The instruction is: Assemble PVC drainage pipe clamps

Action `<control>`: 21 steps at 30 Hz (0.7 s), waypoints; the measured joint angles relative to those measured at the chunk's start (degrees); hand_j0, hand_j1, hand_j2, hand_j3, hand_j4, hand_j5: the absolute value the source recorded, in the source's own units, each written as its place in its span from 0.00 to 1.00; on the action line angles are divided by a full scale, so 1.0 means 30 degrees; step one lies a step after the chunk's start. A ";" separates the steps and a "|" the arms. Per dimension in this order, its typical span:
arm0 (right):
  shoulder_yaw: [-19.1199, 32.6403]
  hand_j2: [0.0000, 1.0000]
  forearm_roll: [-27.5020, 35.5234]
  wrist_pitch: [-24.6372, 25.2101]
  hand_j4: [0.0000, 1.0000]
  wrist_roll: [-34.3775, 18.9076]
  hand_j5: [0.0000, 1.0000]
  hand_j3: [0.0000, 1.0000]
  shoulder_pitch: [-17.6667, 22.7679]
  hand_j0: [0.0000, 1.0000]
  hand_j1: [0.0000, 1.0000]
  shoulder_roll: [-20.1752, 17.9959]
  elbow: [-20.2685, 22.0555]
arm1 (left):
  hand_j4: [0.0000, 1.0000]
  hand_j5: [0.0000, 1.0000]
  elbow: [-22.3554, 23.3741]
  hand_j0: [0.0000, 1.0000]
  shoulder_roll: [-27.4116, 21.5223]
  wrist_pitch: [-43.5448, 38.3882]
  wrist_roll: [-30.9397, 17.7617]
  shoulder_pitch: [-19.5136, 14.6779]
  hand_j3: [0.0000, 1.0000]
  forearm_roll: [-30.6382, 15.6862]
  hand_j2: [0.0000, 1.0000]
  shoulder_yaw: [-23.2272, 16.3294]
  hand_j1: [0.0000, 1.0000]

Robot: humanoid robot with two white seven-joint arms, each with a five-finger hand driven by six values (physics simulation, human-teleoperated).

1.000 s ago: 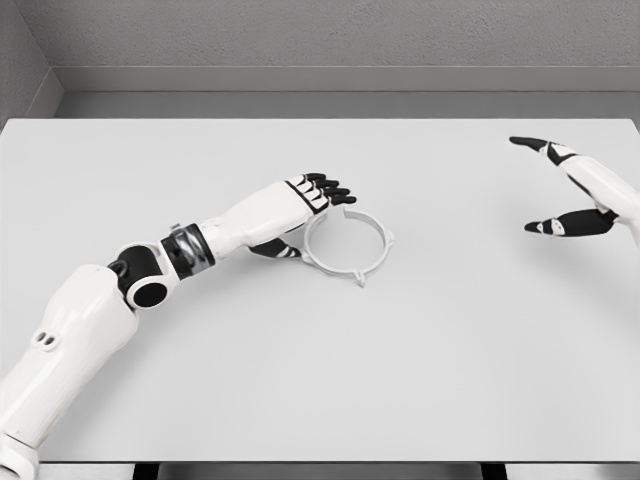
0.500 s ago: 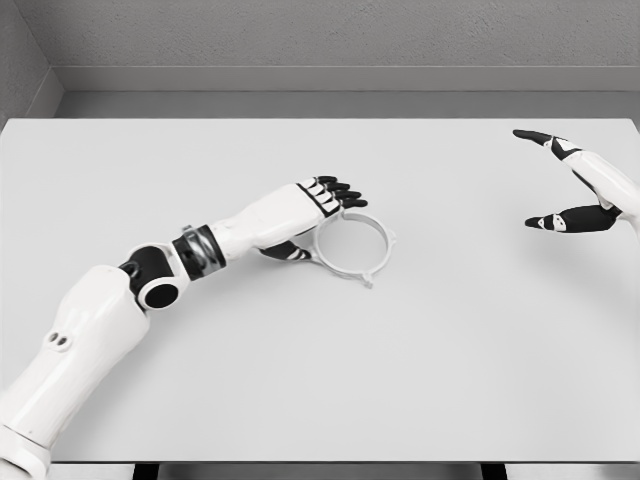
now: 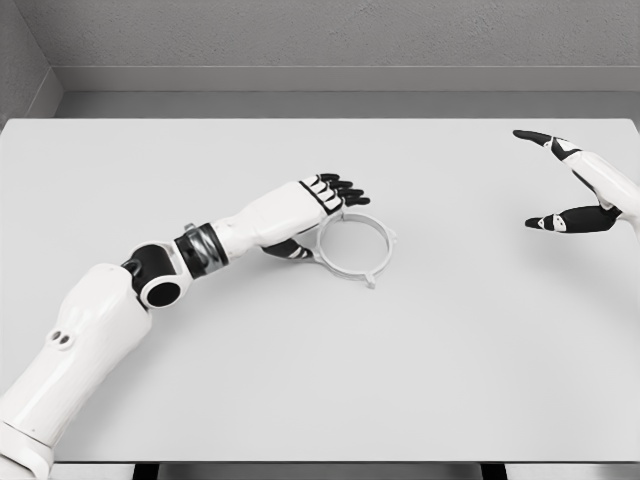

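The left arm enters at the lower left and reaches diagonally up across the table (image 3: 120, 180) toward the middle. Its white upper segment fills the corner, a black elbow joint follows, then a dark banded cuff, then the white forearm.

The left hand (image 3: 310, 205) lies palm down near the table's centre, at the left edge of the clamp (image 3: 355, 246). Its black-tipped fingers (image 3: 345, 190) are stretched forward and held close together, lying over the upper left part of the ring. The thumb (image 3: 285, 251) curls below, its dark tip at the ring's lower left rim. Fingers above and thumb beneath bracket the rim, but whether they actually pinch it cannot be told from this view.

The clamp is a thin white ring lying flat on the table, just right of the hand. Small tabs stick out from it: one at the right side, one at the lower right. The table surface shows through its open middle.

Well apart, at the far right edge, the right hand (image 3: 585, 195) hovers above the table, its arm cut off by the frame. Its fingers are spread wide and hold nothing: one dark-tipped finger (image 3: 535, 137) points left at the top, and another (image 3: 560, 220) points left lower down, with a broad gap between them.

Behind the table runs a grey wall (image 3: 320, 40).
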State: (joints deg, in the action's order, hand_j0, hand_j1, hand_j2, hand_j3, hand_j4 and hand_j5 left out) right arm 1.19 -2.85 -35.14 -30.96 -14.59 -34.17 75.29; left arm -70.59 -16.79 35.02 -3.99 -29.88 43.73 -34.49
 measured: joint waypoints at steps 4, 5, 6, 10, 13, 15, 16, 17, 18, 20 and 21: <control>0.0007 1.00 0.0000 0.0000 1.00 0.0000 1.00 1.00 0.0000 1.00 1.00 -0.0008 0.0000 | 1.00 1.00 -0.0023 1.00 -0.0334 0.0000 0.0002 -0.0029 1.00 -0.0113 1.00 0.0141 1.00; 0.0002 1.00 0.0001 0.0000 1.00 0.0000 1.00 1.00 0.0000 1.00 1.00 -0.0007 0.0000 | 1.00 1.00 -0.0030 1.00 -0.0431 0.0000 0.0010 -0.0029 1.00 -0.0136 1.00 0.0160 1.00; -0.0002 1.00 0.0000 0.0000 1.00 0.0000 1.00 1.00 0.0000 1.00 1.00 -0.0011 0.0000 | 1.00 1.00 -0.0043 1.00 -0.0600 0.0000 0.0020 -0.0059 1.00 -0.0169 1.00 0.0182 1.00; -0.0015 1.00 0.0000 0.0000 1.00 0.0000 1.00 1.00 0.0000 1.00 1.00 -0.0017 0.0000 | 1.00 1.00 -0.0134 1.00 -0.2284 0.0000 0.0086 -0.0058 1.00 -0.0870 1.00 0.0785 1.00; -0.0031 1.00 0.0000 0.0000 1.00 0.0000 1.00 1.00 0.0000 1.00 1.00 -0.0018 0.0000 | 1.00 1.00 -0.0164 1.00 -0.3715 0.0000 0.0124 -0.0030 1.00 -0.2345 1.00 0.1336 1.00; -0.0039 1.00 -0.0001 0.0000 1.00 0.0000 1.00 1.00 0.0029 1.00 1.00 -0.0018 0.0000 | 1.00 1.00 -0.0148 1.00 -0.4694 0.0000 0.0130 0.0088 1.00 -0.3009 1.00 0.2108 1.00; -0.0042 1.00 0.0000 0.0000 1.00 0.0000 1.00 1.00 0.0029 1.00 1.00 -0.0018 0.0000 | 1.00 1.00 -0.0140 1.00 -0.5113 -0.0001 0.0115 0.0088 1.00 -0.3217 1.00 0.2467 1.00; -0.0044 1.00 0.0000 0.0000 1.00 0.0000 1.00 1.00 0.0029 1.00 1.00 -0.0018 0.0000 | 1.00 1.00 -0.0130 1.00 -0.5483 -0.0001 0.0095 0.0088 1.00 -0.3354 1.00 0.2773 1.00; -0.0045 1.00 0.0000 0.0000 1.00 0.0000 1.00 1.00 0.0029 1.00 1.00 -0.0018 0.0000 | 1.00 1.00 -0.0106 1.00 -0.5781 -0.0001 0.0077 0.0117 1.00 -0.3454 1.00 0.3043 1.00; -0.0047 1.00 0.0000 0.0000 1.00 0.0000 1.00 1.00 0.0029 1.00 1.00 -0.0018 0.0000 | 1.00 1.00 -0.0022 1.00 -0.6178 -0.0001 0.0055 0.0117 1.00 -0.3577 1.00 0.3415 1.00; -0.0047 1.00 0.0000 0.0000 1.00 0.0000 1.00 1.00 0.0029 1.00 1.00 -0.0018 -0.0002 | 1.00 1.00 0.0004 1.00 -0.6333 -0.0001 0.0048 0.0146 1.00 -0.3616 1.00 0.3526 1.00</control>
State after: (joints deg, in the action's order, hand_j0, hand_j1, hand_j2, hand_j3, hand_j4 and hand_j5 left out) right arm 1.05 -2.85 -35.14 -30.96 -14.50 -34.22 75.28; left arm -70.57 -35.79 35.02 -3.85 -29.44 32.89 -23.91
